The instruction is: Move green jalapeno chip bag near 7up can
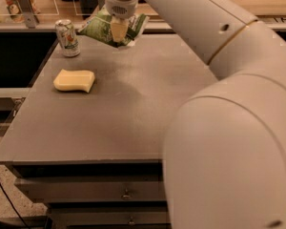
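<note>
Nearest, on the counter [133,113] at nine o'clock: a yellow sponge [75,80]. Farther back, at the far edge: pincer [118,36] clenched on the green chip bag [96,26]. At nine o'clock from the pincer, near but apart: upright can [67,37]. Probably calls for a short leftward carry.

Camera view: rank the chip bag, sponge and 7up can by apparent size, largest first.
1. green jalapeno chip bag, held in the pincer above the table far edge, partly hidden.
2-3. sponge and 7up can: look similar; the sponge is nearer the camera, so unranked.
</note>
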### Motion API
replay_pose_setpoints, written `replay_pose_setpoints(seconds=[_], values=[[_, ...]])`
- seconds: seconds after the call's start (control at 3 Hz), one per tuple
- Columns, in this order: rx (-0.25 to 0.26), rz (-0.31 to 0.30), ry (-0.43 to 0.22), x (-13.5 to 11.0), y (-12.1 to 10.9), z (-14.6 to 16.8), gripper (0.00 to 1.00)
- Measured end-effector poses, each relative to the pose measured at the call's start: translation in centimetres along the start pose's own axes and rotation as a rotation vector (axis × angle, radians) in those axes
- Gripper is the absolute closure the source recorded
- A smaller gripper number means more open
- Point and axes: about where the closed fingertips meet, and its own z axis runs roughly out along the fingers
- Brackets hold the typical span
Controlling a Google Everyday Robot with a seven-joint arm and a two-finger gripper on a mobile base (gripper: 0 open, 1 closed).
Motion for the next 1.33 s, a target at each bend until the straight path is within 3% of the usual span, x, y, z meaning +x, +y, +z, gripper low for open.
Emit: replay_pose_setpoints(seconds=[0.33,1.33], values=[[0.009,-0.013,0.001,-1.8,-2.0,3.2,0.86],[0.011,0.015,-0.004,-3.4,-3.2,9.2,0.16]])
